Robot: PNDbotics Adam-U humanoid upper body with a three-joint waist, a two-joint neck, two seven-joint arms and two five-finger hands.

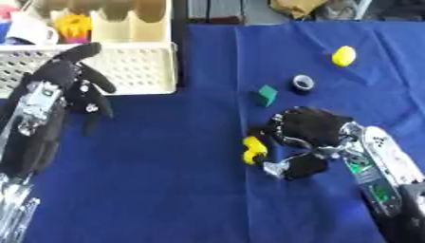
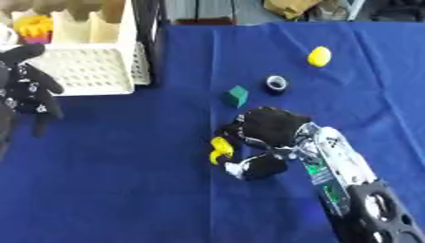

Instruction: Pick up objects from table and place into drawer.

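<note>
The right hand (image 1: pixel 309 137) curls its fingers round a small yellow toy (image 1: pixel 253 149) at its fingertips on the blue tabletop (image 1: pixel 166 180); the toy looks light and rigid, perhaps slippery, best pinched across its middle.

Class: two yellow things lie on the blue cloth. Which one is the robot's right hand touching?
The near yellow object, at the right hand's curled fingers. The rounder yellow one lies untouched, far back.
</note>
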